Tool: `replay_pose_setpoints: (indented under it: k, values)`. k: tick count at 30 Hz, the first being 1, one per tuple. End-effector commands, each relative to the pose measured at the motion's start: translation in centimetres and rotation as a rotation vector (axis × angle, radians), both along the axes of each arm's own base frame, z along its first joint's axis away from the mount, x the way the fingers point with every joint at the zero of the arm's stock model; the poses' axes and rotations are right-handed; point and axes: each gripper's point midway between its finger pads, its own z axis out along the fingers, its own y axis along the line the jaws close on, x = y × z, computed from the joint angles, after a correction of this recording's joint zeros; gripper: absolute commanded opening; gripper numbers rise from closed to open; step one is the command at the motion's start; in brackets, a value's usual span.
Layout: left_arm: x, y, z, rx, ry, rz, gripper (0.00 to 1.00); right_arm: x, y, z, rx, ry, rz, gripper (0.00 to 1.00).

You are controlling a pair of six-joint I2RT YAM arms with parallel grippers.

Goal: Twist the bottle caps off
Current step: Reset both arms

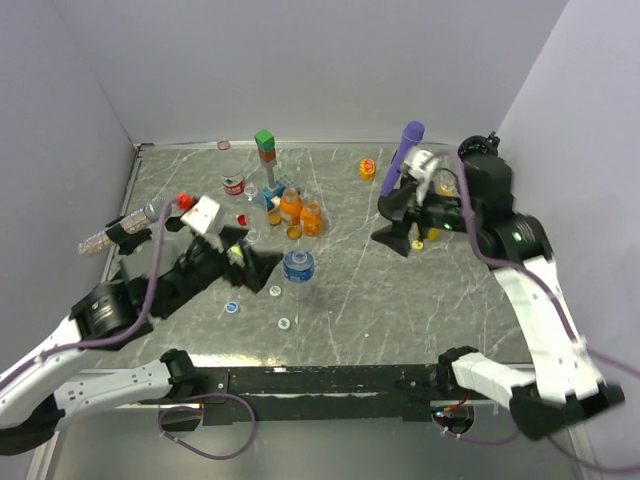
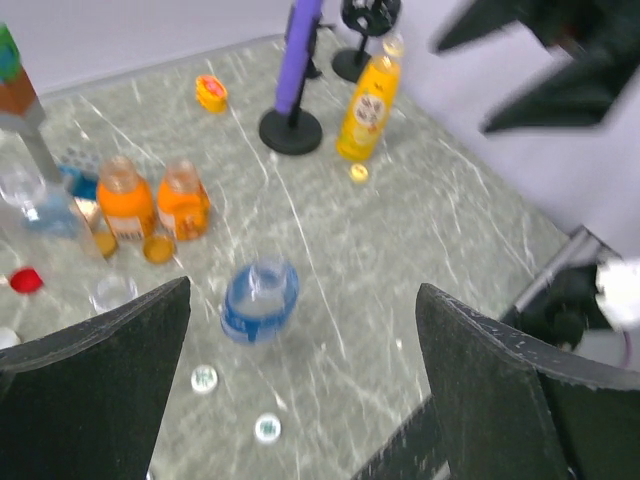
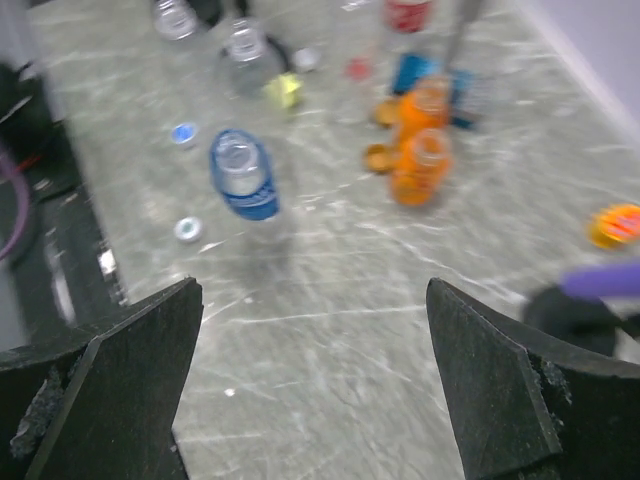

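**Grippers.** We find the left gripper [image 1: 255,258] with its fingers spread wide and nothing between them. The right gripper [image 3: 315,285] is likewise spread and empty.

**Task items.** The squat blue-labelled bottle [image 1: 298,266] stands upright near the middle of the table [image 1: 400,300], just right of the left gripper, and its neck is open. Two white caps [image 1: 275,290] and a blue cap [image 1: 232,307] lie loose on the table, in front of it and to its left. Behind it, two orange bottles [image 2: 125,198] stand side by side, also open at the neck, with an orange cap [image 2: 158,247] lying just in front of them. A red cap [image 1: 241,219] lies to their left, and a red-labelled bottle [image 1: 234,185] stands farther back.

**Surroundings.** The stacked green and orange blocks [image 1: 265,145] rise behind the orange bottles and crowd that cluster. A clear bottle [image 1: 105,235] lies at the table's left edge, beside the left wrist.

On the right, the purple microphone [image 2: 300,50] stands on a round black base. The yellow juice bottle [image 2: 368,105] stands just beside that base, with a yellow cap [image 2: 358,172] on the table in front of it. This bottle is open at the neck. In the top view the right gripper covers it. A yellow-and-red round item [image 1: 368,167] lies left of the microphone.
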Motion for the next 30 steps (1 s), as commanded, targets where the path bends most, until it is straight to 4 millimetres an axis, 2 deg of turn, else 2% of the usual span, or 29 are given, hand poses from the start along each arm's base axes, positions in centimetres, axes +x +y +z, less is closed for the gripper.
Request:
replay_pose_setpoints:
  k: [1,4,5,8,11,15,18,23,30]
  values:
    - [3.7,-1.4,4.0,-0.033,-0.048,0.098,0.97,-0.6,-3.3,1.2,0.053,-0.072,-0.167,0.99]
    - [6.2,-1.4,5.6,-0.086,-0.066,0.130,0.97,-0.3,-6.1,1.4,0.095,-0.117,-0.368,0.99]
    - [7.9,-0.9,6.7,-0.133,-0.063,0.155,0.97,-0.4,-7.8,1.6,0.139,-0.111,-0.488,0.99]
    - [9.4,-0.6,7.8,-0.176,-0.036,0.163,0.97,-0.3,-10.0,2.2,0.184,-0.102,-0.648,0.99]
    - [9.8,-0.9,8.4,-0.177,-0.017,0.149,0.97,-0.2,-12.5,3.0,0.207,-0.100,-0.820,0.99]
    - [9.4,-0.4,8.8,-0.166,-0.018,0.154,0.97,-0.1,-15.4,4.0,0.205,-0.111,-1.001,0.99]
    - [8.9,0.2,8.6,-0.158,-0.023,0.163,0.97,-0.3,-16.3,4.7,0.206,-0.148,-1.041,0.99]
    - [8.5,1.0,7.8,-0.132,-0.015,0.180,0.97,-0.7,-16.5,5.4,0.204,-0.171,-1.038,0.99]
    - [8.0,1.7,7.3,-0.123,-0.021,0.190,0.97,-0.7,-16.4,5.2,0.200,-0.172,-1.034,0.99]
